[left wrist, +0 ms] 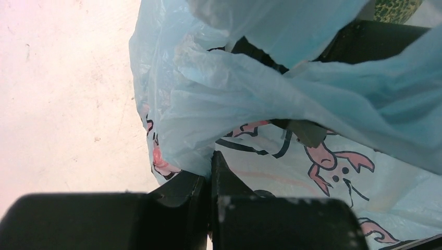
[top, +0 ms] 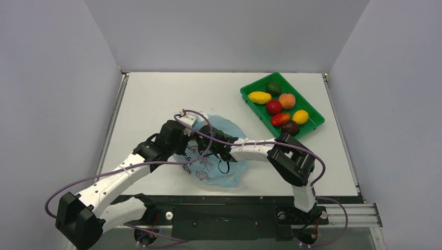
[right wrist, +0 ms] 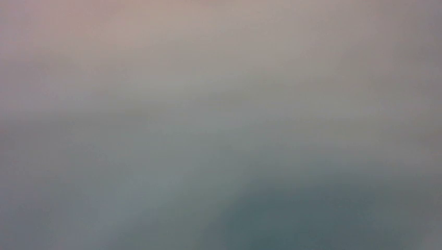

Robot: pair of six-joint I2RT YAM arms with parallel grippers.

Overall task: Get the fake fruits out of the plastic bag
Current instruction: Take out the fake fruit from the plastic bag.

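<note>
Pressed against my right wrist lens, the plastic bag [top: 232, 174] lay on the worktop [top: 156, 94]. My left tool [left wrist: 208, 169] was narrow, pinching its film. My right tool [top: 222, 151] sat among its folds (lens smothered, so I couldn't tell its grip). Fake fruits [top: 286, 100] sat well apart in the green tray [top: 259, 82].

Your plastic bag [top: 224, 174] [left wrist: 312, 94] lay crumpled and half-flattened on the table [top: 156, 94] near its front edge. It was thin, translucent light blue, printed with pink crabs outlined in dark lines, and its upper folds were bunched up. Whether anything was left inside could not be told from these views. Your fake fruits [top: 274, 107] sat well apart from it in the green tray [top: 259, 85] at the right rear, with the orange-pink peach [top: 286, 100] toward the back and the red-orange elongated one [top: 280, 119] just beside the dark purple-brown one [top: 290, 127].
</note>
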